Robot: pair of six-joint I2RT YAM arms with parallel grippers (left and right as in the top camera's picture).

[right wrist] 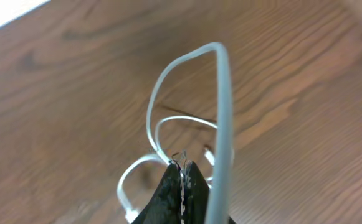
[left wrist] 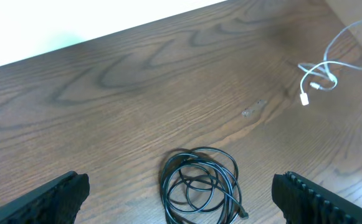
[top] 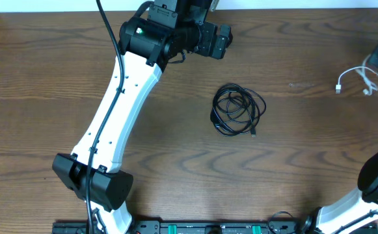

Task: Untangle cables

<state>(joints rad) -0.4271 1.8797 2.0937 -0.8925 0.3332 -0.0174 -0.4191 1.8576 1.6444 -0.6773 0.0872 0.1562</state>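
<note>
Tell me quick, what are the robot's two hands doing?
Left gripper: fingers open, holding nothing.
Right gripper: fingers shut on the white cable.

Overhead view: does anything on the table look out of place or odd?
Nothing is spilled or damaged. The black cables lie in one tangled coil in the middle of the table. The white cable sits apart at the right edge, pinched in the shut right gripper and arching upward. A faint pale scuff lies between them.
</note>
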